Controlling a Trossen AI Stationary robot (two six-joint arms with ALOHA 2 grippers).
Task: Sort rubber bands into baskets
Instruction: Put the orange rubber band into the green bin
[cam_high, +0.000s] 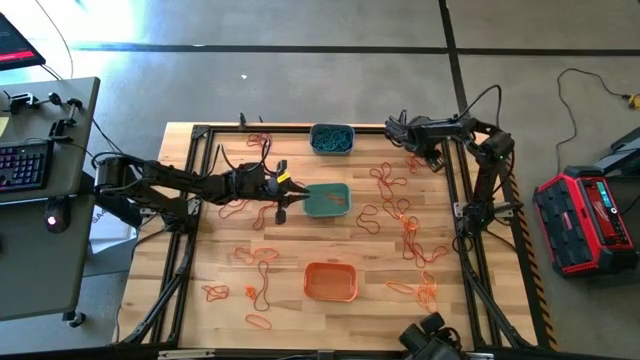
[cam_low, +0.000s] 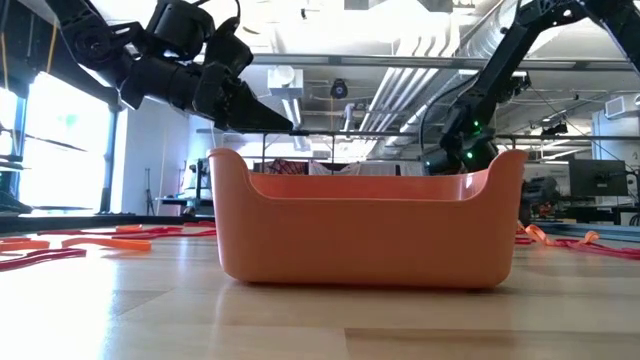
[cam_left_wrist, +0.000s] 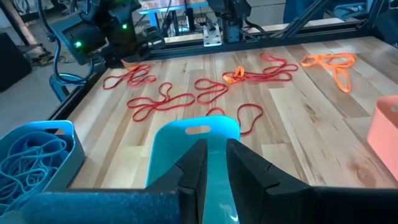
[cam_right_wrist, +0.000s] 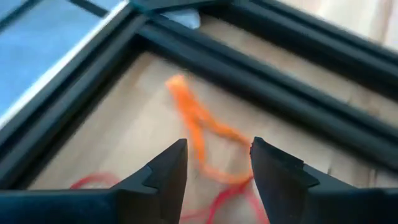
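- The left end effector (cam_high: 283, 200) hangs just beside the near edge of the teal basket (cam_high: 328, 200), its fingers (cam_left_wrist: 193, 171) drawn narrow with only a slim gap between them; I cannot tell whether a rubber band is pinched there.
- The right end effector (cam_right_wrist: 217, 163) stands wide apart at the far right corner of the surface (cam_high: 300, 245), over an orange rubber band (cam_right_wrist: 199, 134) (a red one lies beside it).
- The grey-blue basket (cam_high: 331, 139) sits at the far edge with blue bands inside.
- The orange basket (cam_high: 331, 281) sits nearer the front.
- Red and orange rubber bands (cam_high: 405, 225) lie scattered over the wood, thickest on the right.
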